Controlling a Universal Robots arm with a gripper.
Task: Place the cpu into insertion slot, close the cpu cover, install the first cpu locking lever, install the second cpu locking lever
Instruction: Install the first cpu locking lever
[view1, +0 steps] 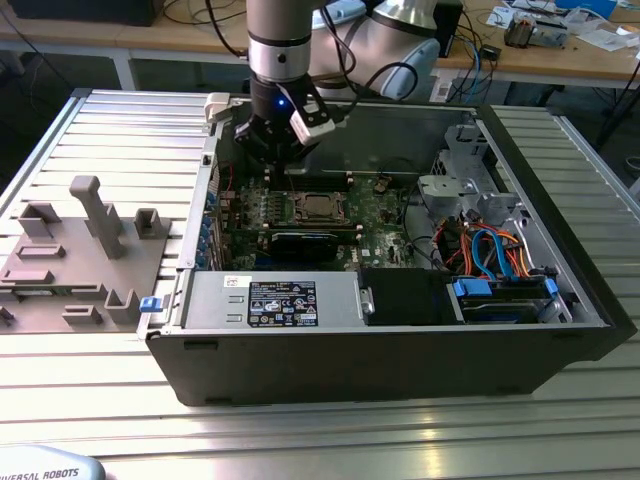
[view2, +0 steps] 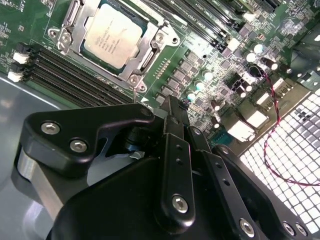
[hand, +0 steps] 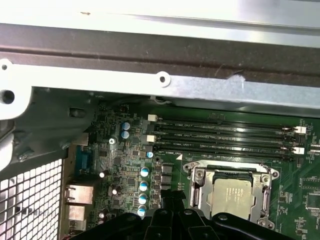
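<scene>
Hovering beside insertion slot (view2: 112, 42), tool (view2: 172, 107) pressed together — cpu (view2: 112, 36) seated, cpu cover (view2: 159, 36) down.

I see a ribbed aluminium table (view1: 120, 130) spanning the exterior view, its slats running across the frame. On it, centre to right, sits the open black computer case (view1: 400, 350), and at the left of the frame a grey fixture plate (view1: 75, 265) with upright blocks lies flat, just beside the case. At the lower left edge I can make out a pale grey object (view1: 45, 467), partly cut off.
</scene>
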